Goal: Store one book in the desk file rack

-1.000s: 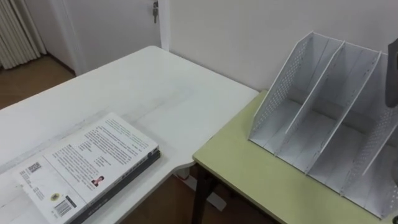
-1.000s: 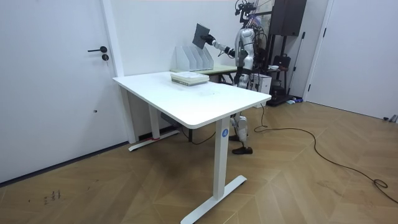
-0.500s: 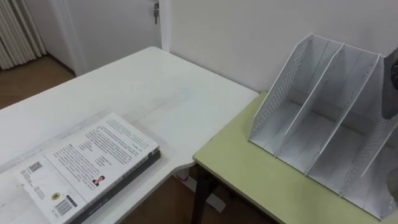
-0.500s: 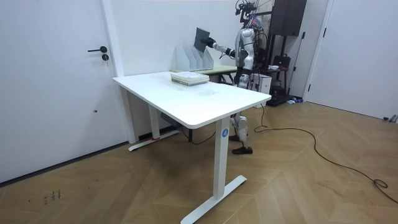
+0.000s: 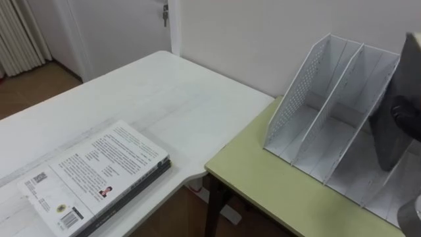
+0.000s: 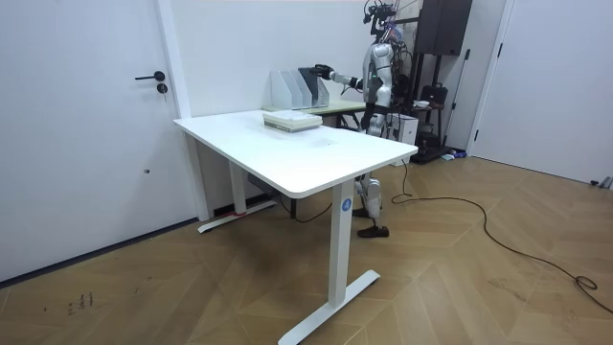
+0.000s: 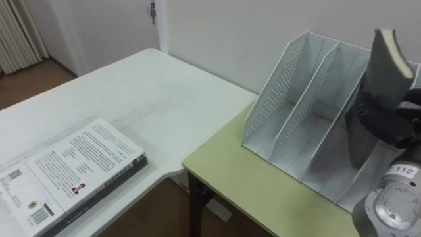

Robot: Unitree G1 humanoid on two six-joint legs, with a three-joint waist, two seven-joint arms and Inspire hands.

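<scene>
at the frame's right, the robot's right hand [image 7: 388, 125] is clasping an upright dark grey book [image 7: 381, 72], fingers curled round its middle, over the right-hand slots of the white perforated file rack [image 7: 276, 99]. it is looking stiff, weighty and smooth-covered, so gripping across both covers is seeming safest.

Bright and even throughout, lit softly from overhead. Faint sheen across the smooth white tabletop [image 5: 164, 92] and on the herringbone wooden floor [image 6: 460, 268]. Slight shadow along the right-hand edge of the flat stack of white-covered books [image 5: 99, 171]. Grey shading inside the bays of the white perforated metal file rack [image 5: 293, 92], darkest around the dark grey upright book [image 7: 375, 85], pale page edge on top catching the light. Deep shade under the pale green desk [image 5: 263, 184]. Soft, diffuse shadow on the floor beneath the white table in the room view.
</scene>
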